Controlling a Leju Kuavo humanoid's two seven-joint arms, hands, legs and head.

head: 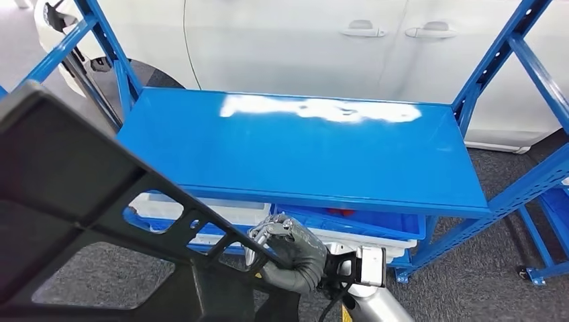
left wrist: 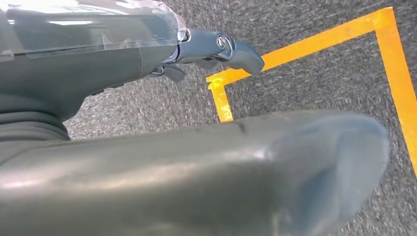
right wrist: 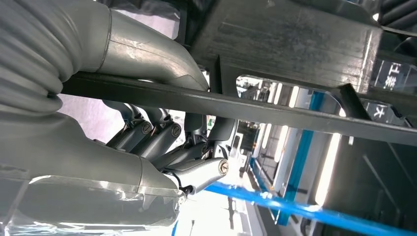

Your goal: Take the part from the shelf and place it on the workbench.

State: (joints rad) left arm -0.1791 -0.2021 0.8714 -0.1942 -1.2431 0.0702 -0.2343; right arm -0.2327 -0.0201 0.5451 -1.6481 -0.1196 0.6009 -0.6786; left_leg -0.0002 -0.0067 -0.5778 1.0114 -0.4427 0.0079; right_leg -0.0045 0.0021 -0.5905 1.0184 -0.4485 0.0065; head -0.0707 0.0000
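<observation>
A large black plastic part (head: 74, 201) with ribbed struts and cut-out openings fills the lower left of the head view, lifted in front of the blue shelf (head: 302, 144). My right hand (head: 288, 251) grips one of its thin bars near the lower edge. In the right wrist view the thumb and fingers (right wrist: 167, 142) wrap around that dark bar (right wrist: 236, 105). My left hand (left wrist: 147, 167) hangs over grey carpet, its fingers (left wrist: 231, 49) apart and holding nothing.
The blue shelf's top board is bare, with a glare patch (head: 322, 107). White and blue bins (head: 349, 225) sit on the level below. A white car (head: 302, 40) stands behind the shelf. Orange floor tape (left wrist: 314, 49) marks the carpet.
</observation>
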